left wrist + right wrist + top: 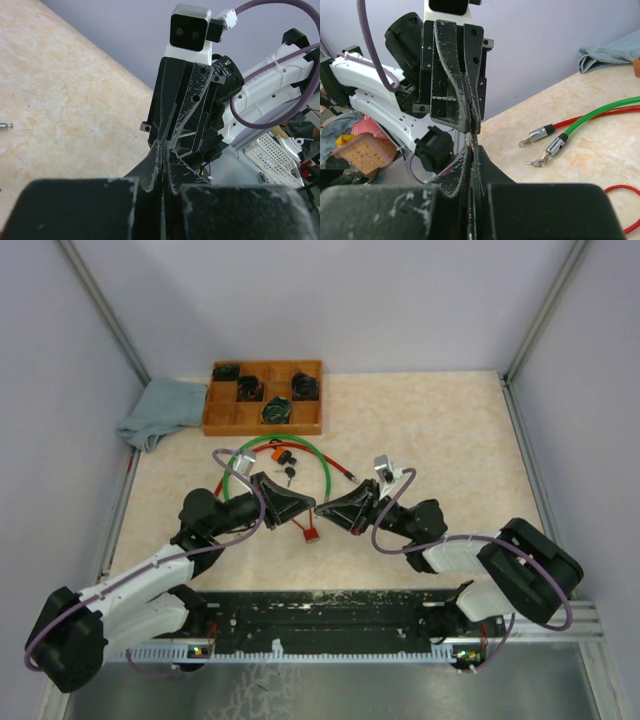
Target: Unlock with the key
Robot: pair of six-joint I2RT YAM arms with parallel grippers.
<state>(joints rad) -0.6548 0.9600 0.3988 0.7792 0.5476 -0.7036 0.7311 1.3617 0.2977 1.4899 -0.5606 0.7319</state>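
Left black two-finger gripper [308, 505] and right black two-finger gripper [326, 512] are pressed tip to tip, both closed; anything pinched cannot be told. Small silver fitting [536, 162] is left on beige marbled table [440, 440] at green cable [600, 112] end. Small red square piece [311, 534] is seen just below the tips.

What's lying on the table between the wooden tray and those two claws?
Top view: a green cable loop, with what look like keys inside it.
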